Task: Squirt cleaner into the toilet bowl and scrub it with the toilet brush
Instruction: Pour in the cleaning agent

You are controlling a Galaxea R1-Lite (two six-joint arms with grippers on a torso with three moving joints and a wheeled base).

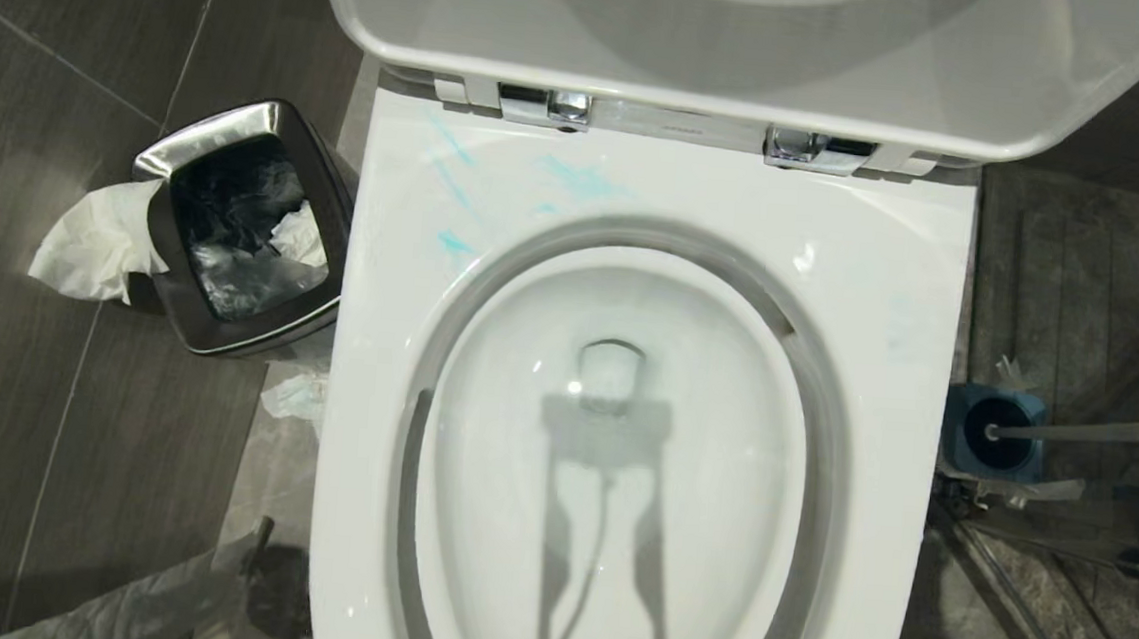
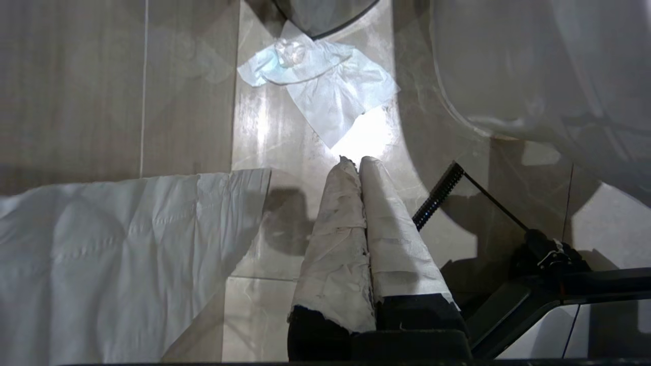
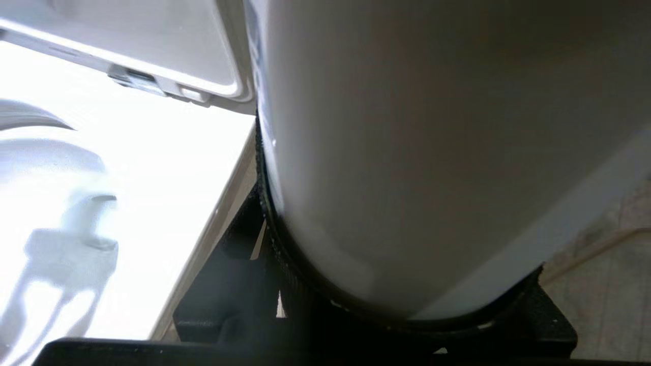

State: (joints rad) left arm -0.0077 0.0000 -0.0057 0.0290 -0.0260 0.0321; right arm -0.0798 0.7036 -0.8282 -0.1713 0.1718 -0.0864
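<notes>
1. A bathroom: the white toilet bowl (image 1: 406,368) fills the middle of the head view, lid raised at the top.
2. Dark grey floor tiles (image 1: 22,402) at left.
3. A steel waste bin (image 1: 235,226) with tissue, upper left.
4. The toilet brush (image 1: 1093,429) in its holder at right.

Dark grey floor tiles (image 1: 41,423) with pale grout lines fill the room's left side. A square steel bin (image 1: 235,226) holds a black liner, white tissue (image 1: 93,246) draped over its rim. More paper (image 2: 325,91) lies on the glossy, brightly lit floor.
</notes>
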